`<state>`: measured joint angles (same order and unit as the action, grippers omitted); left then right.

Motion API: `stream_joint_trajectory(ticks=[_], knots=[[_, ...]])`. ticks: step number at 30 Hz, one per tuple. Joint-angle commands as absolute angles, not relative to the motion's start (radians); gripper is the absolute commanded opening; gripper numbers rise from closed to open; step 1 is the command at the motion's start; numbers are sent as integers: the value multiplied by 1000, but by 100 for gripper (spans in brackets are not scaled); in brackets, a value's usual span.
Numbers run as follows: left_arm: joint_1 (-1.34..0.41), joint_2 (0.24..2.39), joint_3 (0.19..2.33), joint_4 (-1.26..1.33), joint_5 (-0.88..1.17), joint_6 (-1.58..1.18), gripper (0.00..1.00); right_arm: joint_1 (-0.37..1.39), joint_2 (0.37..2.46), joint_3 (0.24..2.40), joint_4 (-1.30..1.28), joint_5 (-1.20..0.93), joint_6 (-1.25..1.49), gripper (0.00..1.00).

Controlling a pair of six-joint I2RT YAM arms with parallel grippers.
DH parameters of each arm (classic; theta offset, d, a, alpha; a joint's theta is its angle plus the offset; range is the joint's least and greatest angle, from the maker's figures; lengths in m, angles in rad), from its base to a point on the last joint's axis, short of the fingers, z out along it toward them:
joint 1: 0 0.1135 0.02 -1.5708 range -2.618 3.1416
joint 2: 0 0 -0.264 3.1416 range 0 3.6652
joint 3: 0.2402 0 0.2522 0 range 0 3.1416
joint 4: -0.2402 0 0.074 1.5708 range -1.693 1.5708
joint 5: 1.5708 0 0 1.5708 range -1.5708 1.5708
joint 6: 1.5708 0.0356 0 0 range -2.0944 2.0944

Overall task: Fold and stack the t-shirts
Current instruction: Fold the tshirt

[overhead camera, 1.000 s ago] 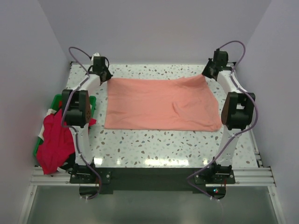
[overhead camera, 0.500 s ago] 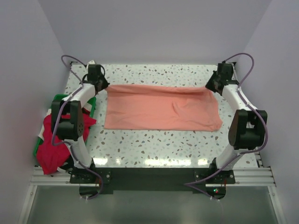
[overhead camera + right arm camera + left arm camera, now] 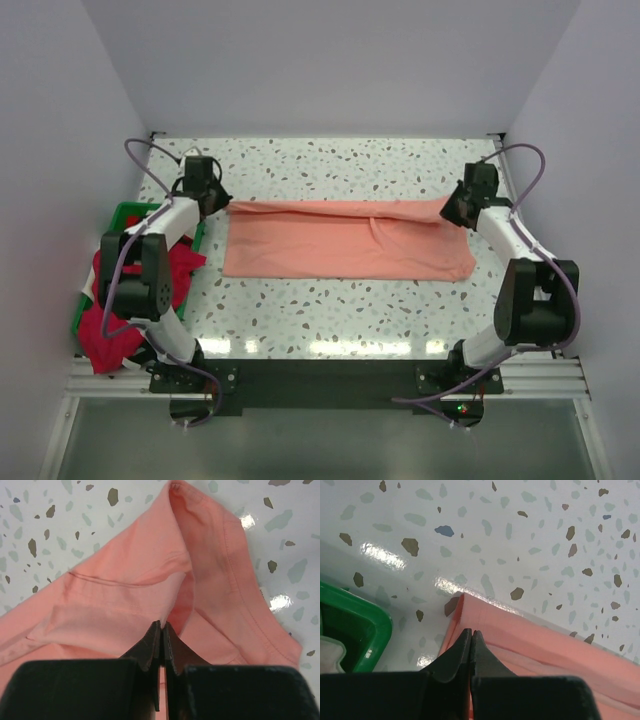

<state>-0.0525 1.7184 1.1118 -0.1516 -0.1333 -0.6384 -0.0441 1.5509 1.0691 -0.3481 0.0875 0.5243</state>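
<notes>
The salmon-pink t-shirt (image 3: 340,245) lies spread across the middle of the speckled table, and its far edge is lifted and drawn toward the near side. My left gripper (image 3: 218,203) is shut on the far-left corner of this shirt (image 3: 545,645), with the jaws (image 3: 471,632) pressed together over the folded edge. My right gripper (image 3: 447,212) is shut on the far-right corner, and cloth (image 3: 125,590) rises in a pinched ridge to its tips (image 3: 161,625). A crimson red t-shirt (image 3: 120,300) hangs out of the bin at the left.
A green plastic bin (image 3: 130,212) stands at the table's left edge, close to my left arm; its corner (image 3: 355,625) shows in the left wrist view with something white inside. White walls close in the table on three sides.
Both grippers have come from the far corners toward the near side, pulling the shirt's far edge with them. The pink shape is now a narrower band.
</notes>
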Motion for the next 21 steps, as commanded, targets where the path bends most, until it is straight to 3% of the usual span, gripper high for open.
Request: stream_joint_trajectory(ticks=[1,19,21], knots=[[-41,1663,1097,-126,-147,-661,0,-44,1482,1058,-344,121,546,0],[-41,1582,971,-164,-149,-709,0,-64,1376,882,-348,77,560,0],[-41,1556,934,-170,-147,-729,16,-67,1370,841,-331,48,580,8]])
